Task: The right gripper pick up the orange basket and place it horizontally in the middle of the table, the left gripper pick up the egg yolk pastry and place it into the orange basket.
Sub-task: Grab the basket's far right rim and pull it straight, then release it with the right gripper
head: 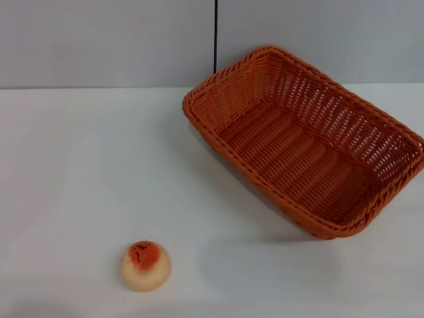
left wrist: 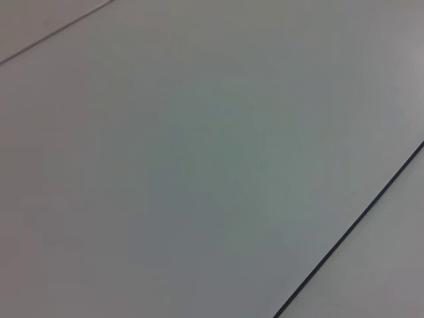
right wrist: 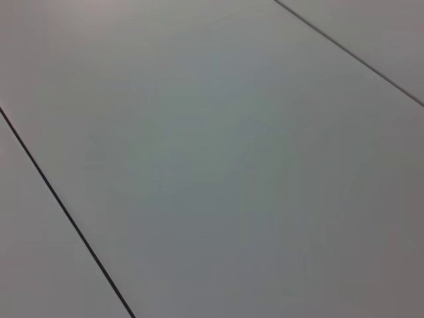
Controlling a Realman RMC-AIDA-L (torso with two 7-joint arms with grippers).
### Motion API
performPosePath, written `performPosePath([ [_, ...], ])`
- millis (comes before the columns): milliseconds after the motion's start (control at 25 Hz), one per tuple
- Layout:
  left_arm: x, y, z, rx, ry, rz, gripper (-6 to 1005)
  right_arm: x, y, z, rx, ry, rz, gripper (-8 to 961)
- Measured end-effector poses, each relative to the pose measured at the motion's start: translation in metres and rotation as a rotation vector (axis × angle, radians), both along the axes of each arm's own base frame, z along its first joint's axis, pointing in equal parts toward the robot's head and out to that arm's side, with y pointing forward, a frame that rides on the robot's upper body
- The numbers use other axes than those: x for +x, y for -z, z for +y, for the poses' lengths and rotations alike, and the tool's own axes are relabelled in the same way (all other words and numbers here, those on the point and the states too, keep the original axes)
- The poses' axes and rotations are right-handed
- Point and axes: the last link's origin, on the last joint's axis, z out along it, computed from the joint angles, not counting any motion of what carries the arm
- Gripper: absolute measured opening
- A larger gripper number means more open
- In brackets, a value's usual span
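Note:
The orange basket point(head: 306, 142) lies on the white table point(head: 79, 172) at the right, turned diagonally, its long side running from the back centre to the right edge. It holds nothing. The egg yolk pastry point(head: 145, 265), a small cream dome with an orange-red speckled top, sits on the table near the front, left of centre and well apart from the basket. Neither the left gripper nor the right gripper shows in any view. Both wrist views show only plain grey panels crossed by thin dark seams.
A grey wall point(head: 106, 40) with a dark vertical seam point(head: 215, 33) stands behind the table. Bare tabletop stretches across the left half and between the pastry and the basket.

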Motion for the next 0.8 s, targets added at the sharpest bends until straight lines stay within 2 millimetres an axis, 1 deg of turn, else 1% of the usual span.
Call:
performPosePath([
  [40,0.000,0.000,0.000,0.000,0.000,0.000,727,0.000,0.000,0.000,0.000,0.000,0.000,699],
  [80,0.000,0.000,0.000,-0.001,0.003,-0.007,646,0.000,0.000,-0.001,-0.001,-0.001,0.001,664],
  [240,-0.001,0.000,-0.001,-0.001,0.003,-0.010,446,0.000,0.001,-0.002,-0.003,-0.003,0.008,527],
  [280,-0.001,0.000,-0.001,-0.001,0.003,-0.011,374,0.000,0.001,-0.002,-0.003,-0.004,0.009,492],
  [360,-0.001,0.000,-0.001,-0.001,0.004,-0.011,230,0.001,0.001,-0.001,-0.005,-0.004,0.015,393],
  [480,0.000,0.000,0.000,-0.002,0.004,-0.012,109,0.001,0.002,0.000,-0.012,-0.006,0.026,245],
  [560,0.000,0.000,0.001,-0.004,0.004,-0.010,29,0.000,0.003,0.000,-0.026,-0.012,0.022,102],
  [600,0.000,0.000,0.001,-0.004,0.005,-0.006,35,-0.001,0.003,0.001,-0.037,-0.019,0.013,30],
  [800,0.002,0.000,0.005,-0.014,0.012,0.005,67,-0.010,0.003,0.009,-0.105,-0.066,-0.064,43],
])
